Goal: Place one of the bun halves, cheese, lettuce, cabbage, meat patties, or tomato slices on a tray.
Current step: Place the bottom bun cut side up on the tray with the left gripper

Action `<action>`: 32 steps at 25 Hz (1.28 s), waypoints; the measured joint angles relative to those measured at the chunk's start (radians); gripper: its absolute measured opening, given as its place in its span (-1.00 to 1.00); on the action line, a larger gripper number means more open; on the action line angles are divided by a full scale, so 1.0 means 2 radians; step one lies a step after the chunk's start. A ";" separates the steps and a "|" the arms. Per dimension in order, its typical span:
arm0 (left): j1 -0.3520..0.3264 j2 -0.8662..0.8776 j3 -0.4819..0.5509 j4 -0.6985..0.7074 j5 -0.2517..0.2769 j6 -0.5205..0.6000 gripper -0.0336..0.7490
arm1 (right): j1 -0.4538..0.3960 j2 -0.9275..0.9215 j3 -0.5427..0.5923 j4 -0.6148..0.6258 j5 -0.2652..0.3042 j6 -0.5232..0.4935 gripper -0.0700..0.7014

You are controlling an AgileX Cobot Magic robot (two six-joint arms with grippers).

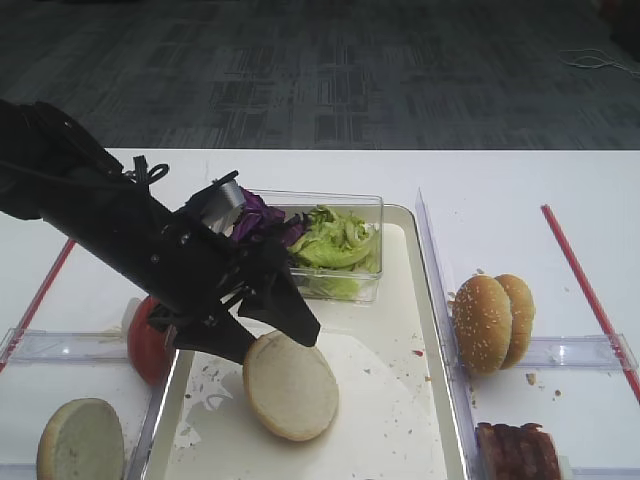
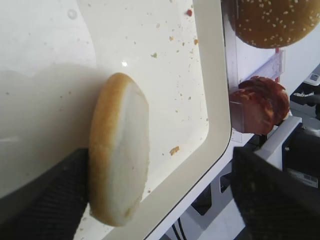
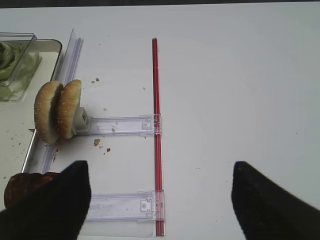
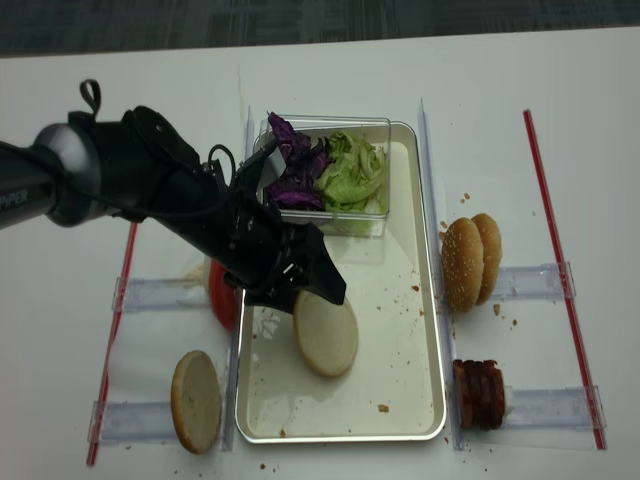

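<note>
I see one plain bun half (image 4: 326,334) tipped up at an angle, pale cut face up, on the floor of the silvery tray (image 4: 432,330), left of the tray's middle. My left gripper (image 2: 155,195) is right at its far edge with both fingers spread wide; one finger (image 2: 45,195) sits against the bun's crust side, the other (image 2: 275,195) is well apart over the tray, so nothing is gripped. The second plain bun half (image 4: 196,400) lies on the white table (image 4: 520,90) just outside the tray's left rim. Red tomato slices (image 4: 222,294) stand beside that rim, partly hidden by the left arm. At the tray's far end a small clear plastic box (image 4: 372,128) holds the purple cabbage (image 4: 292,170) on the left and the light green lettuce (image 4: 355,178) on the right. Right of the tray, two sesame-seeded bun halves (image 4: 470,262) stand on edge, and the meat patties (image 4: 480,393) sit nearer. My right gripper (image 3: 160,200) hangs over bare table, its fingers wide apart and holding nothing.
</note>
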 joint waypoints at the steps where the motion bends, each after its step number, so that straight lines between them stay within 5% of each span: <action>1: 0.000 0.000 0.000 0.000 0.000 0.000 0.51 | 0.000 0.000 0.000 0.000 0.000 0.000 0.76; 23: 0.000 -0.017 -0.003 0.002 -0.007 0.000 0.51 | 0.000 0.000 0.000 0.000 0.000 0.000 0.76; 32: 0.000 -0.114 -0.007 0.003 0.023 -0.018 0.51 | 0.000 0.000 0.000 0.000 0.000 0.000 0.76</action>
